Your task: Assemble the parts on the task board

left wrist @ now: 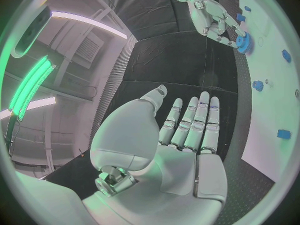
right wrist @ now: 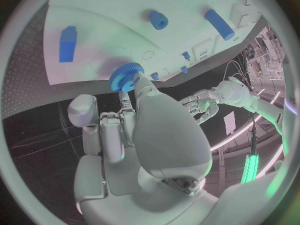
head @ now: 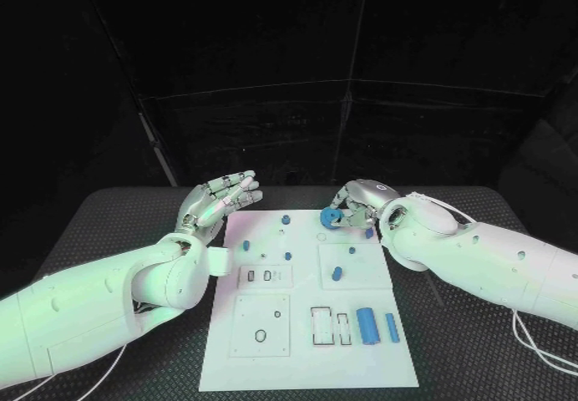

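Looking down from the head view, the white board (head: 308, 301) lies in the middle of the dark surface (head: 109, 217), and the right hand (head: 359, 203) sits over the board's far edge with a blue toothed wheel (head: 329, 218) pinched at its fingertips. The left hand (head: 220, 200) hangs just off the board's far left corner, palm sideways, fingers straight and a little apart, holding nothing. On the board nearer the robot lie two blue rods (head: 378, 325) side by side (one thick, one thin), a smaller blue piece (head: 338, 271) is further up, and a few little blue pegs (head: 286, 220) are dotted near the far end.

From the left wrist view, the left hand (left wrist: 181, 135) is flat and open, fingers stretched out over the dark surface (left wrist: 175, 60) beside the board (left wrist: 275, 100). Beyond it the right hand (left wrist: 209, 15) reaches down, and the toothed wheel (left wrist: 243, 41) is between its fingertips right at the board's edge; I cannot tell whether the wheel touches the board. Small blue pieces (left wrist: 258, 85) are scattered on the white.

From the right wrist view, the right hand (right wrist: 140, 135) has its fingers drawn together on the toothed wheel (right wrist: 126, 78), which is over the board (right wrist: 112, 15) near its rim. A flat blue block (right wrist: 67, 44), a short blue tube (right wrist: 159, 20) and a blue rod (right wrist: 219, 24) lie further out on the board. The left hand (right wrist: 201, 104) shows past the edge, fingers loosely spread.
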`<state>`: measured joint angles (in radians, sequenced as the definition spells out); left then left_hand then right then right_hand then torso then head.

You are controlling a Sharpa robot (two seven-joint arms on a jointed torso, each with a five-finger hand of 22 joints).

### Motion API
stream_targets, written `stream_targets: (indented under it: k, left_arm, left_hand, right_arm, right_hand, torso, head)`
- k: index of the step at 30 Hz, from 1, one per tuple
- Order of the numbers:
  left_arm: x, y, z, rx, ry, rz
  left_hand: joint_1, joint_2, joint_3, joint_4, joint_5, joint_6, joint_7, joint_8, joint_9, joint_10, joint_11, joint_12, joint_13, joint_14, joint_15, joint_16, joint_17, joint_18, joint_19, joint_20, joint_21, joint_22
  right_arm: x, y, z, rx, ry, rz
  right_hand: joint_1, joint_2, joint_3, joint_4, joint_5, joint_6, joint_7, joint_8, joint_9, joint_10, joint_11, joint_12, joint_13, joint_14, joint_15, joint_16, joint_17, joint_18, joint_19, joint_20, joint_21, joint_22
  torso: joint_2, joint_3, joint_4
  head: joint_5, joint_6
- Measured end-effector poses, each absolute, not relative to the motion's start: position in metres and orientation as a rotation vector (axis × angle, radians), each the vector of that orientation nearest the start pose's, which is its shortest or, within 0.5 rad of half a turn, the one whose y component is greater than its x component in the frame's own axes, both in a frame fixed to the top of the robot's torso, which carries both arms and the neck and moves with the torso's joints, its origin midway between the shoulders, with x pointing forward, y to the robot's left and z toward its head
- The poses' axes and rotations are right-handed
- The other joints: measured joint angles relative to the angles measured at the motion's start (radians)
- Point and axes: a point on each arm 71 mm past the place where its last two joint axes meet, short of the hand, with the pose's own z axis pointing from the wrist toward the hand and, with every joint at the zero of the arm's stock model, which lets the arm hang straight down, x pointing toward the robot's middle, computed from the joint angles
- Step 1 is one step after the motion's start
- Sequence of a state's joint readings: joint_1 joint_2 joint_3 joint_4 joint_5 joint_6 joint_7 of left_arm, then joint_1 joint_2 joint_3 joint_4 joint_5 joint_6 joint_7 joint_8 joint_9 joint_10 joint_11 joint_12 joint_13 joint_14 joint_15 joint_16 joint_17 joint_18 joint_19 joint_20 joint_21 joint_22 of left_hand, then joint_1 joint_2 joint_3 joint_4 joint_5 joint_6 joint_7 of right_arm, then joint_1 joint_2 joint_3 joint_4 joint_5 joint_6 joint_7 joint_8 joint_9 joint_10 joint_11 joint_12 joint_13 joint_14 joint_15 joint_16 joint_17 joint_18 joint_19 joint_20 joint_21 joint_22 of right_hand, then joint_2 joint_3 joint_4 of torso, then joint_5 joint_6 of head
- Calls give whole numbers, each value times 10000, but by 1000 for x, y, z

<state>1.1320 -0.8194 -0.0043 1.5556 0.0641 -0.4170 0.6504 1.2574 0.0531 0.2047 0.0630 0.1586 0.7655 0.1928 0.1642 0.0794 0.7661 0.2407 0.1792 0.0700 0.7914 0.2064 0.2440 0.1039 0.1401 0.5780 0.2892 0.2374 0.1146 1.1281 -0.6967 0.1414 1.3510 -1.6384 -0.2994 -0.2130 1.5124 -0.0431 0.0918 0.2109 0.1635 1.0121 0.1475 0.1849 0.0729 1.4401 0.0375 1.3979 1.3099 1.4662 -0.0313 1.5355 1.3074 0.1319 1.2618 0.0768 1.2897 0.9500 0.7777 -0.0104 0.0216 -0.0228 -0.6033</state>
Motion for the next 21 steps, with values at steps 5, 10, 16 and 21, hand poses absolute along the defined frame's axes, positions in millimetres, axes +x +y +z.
stream_targets:
  k: [5, 10, 16, 21]
  left_arm:
    - [478, 199, -180, -11014, 11499, -16294]
    - [478, 200, -180, -11009, 11508, -16337]
    - [478, 201, -180, -11005, 11517, -16372]
    - [478, 201, -180, -11003, 11525, -16397]
  left_hand:
    - [47, 47, 81, -81, 0, 411, 143, 121, -13, 371, -152, 144, -17, 224, -81, 79, 0, 0, 0, 0, 0, -59]
    - [47, 47, 110, -110, 0, 501, 165, 122, -60, 494, -180, 186, -27, 334, -120, 147, -1, 150, 0, 0, 0, -81]
    - [49, 45, 136, -135, 0, 570, 164, 121, -83, 578, -194, 231, -26, 429, -144, 146, -11, 150, 29, 29, 0, -90]
    - [49, 45, 136, -135, 0, 571, 164, 121, -82, 578, -194, 231, -26, 437, -152, 187, -11, 150, 36, 36, 0, -97]
  right_arm:
    - [522, -173, -163, -1338, 15482, 5257]
    - [517, -156, -161, -1513, 15404, 5634]
    - [513, -129, -158, -1701, 15301, 6162]
    - [513, -107, -159, -1821, 15256, 6420]
  right_hand:
    - [-2, 2, -1, 0, 51, 0, 0, 10, 0, 0, 0, 0, 0, -11, -11, 0, 0, 0, 0, 0, 0, 11]
    - [-4, 4, 16, 17, 52, 0, 0, 11, 0, -1, 0, 0, 1, -11, -10, 0, -1, 1, -1, 1, -1, 25]
    - [-46, 45, 30, 32, 51, 0, 0, 7, 0, -1, 1, 0, 3, -11, -10, 0, -1, 1, -1, 1, 35, 56]
    - [-83, 79, 30, 32, 49, 0, 0, 4, 0, 3, -3, 0, 8, -11, -9, 0, -1, 1, 35, -35, 34, 88]
  torso:
    - [-1, -4, 0]
    - [-1, -6, 11]
    - [2, -11, 20]
    - [6, -12, 21]
  head:
    - [8, 12]
    - [40, 2]
    - [81, -8]
    - [105, -9]
